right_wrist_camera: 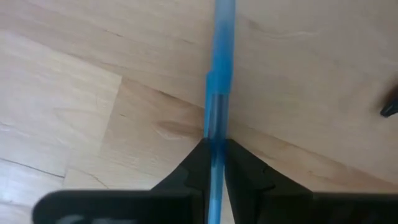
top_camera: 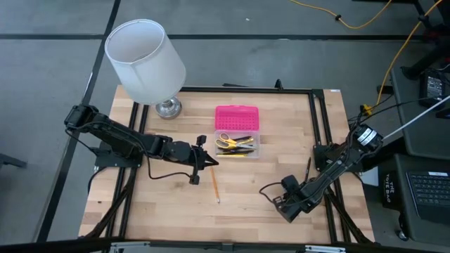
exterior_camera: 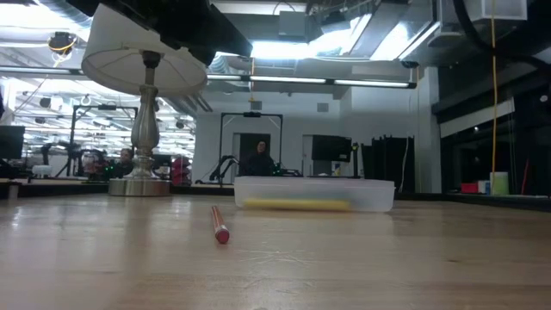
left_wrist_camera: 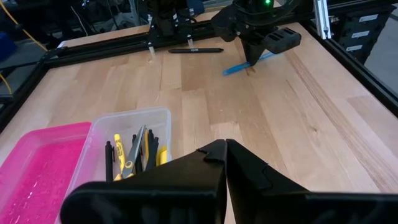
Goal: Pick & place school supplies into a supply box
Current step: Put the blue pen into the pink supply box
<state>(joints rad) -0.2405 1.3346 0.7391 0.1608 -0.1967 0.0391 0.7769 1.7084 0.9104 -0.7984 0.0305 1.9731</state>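
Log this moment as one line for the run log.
right hand: shut on blue pen | left hand: shut, empty, beside box | pencil: on table

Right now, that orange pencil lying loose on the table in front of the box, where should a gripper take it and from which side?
Take the orange pencil near mid-shaft, coming straight down from above. It lies flat on the bare wooden table, clear of the supply box, so the fingers can straddle its thin shaft crosswise. The left gripper, shut and empty, hovers at its far end, so it is likely the handier one. The right gripper is shut on a blue pen.
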